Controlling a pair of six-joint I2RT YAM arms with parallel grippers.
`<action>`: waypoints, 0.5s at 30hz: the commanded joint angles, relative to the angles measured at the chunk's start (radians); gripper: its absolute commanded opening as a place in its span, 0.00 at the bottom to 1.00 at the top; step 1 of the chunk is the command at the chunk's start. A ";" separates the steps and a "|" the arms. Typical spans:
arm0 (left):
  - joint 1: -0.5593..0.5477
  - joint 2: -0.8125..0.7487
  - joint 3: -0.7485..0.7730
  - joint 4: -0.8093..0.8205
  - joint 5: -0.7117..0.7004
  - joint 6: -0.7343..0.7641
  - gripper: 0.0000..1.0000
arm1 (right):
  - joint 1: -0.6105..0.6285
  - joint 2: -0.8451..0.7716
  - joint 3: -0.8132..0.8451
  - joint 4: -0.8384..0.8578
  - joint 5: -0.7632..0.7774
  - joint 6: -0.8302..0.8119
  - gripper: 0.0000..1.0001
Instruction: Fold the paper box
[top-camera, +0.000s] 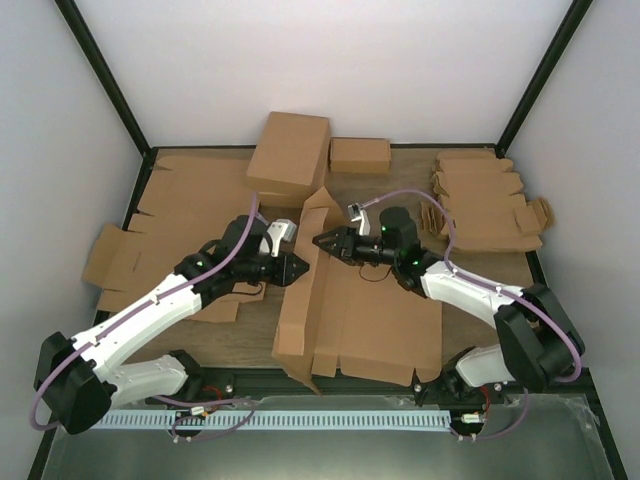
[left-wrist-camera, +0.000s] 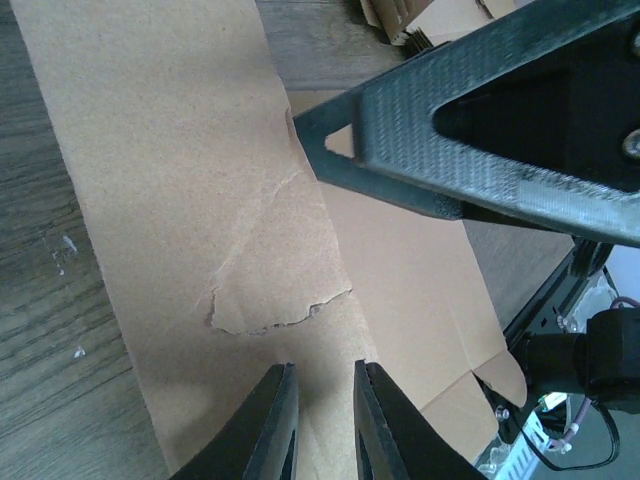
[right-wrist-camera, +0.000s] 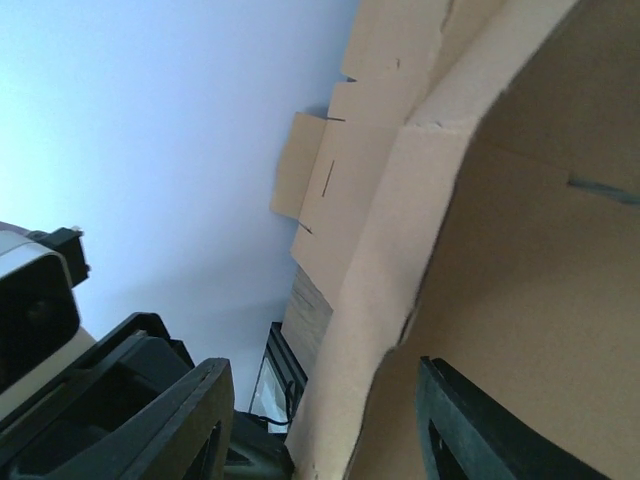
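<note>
Paper box (top-camera: 370, 320) we judge light, creasable, tear-prone: hold its raised wall between right gripper's (top-camera: 322, 241) parted jaws; left gripper's (top-camera: 303, 268) stand narrowly apart.

Light: bright, even, diffuse from overhead.
Shadows: soft, faint.
Glare: plain pale wall (right-wrist-camera: 150, 150) washed bluish.
Focus: wrist views soft up close.

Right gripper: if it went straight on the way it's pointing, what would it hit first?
Most likely the raised side wall of the paper box. The right gripper points straight at it from close by, fingers open, though the exact gap is hard to judge.
</note>
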 joint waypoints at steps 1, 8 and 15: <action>-0.002 0.013 -0.011 0.005 0.033 -0.002 0.19 | 0.013 0.006 0.047 -0.051 0.015 -0.010 0.53; -0.002 0.016 -0.012 0.016 0.052 -0.005 0.19 | 0.024 0.023 0.048 -0.037 -0.005 -0.014 0.41; -0.002 0.015 0.000 -0.010 0.042 -0.002 0.19 | 0.036 0.019 0.061 -0.050 -0.011 -0.008 0.14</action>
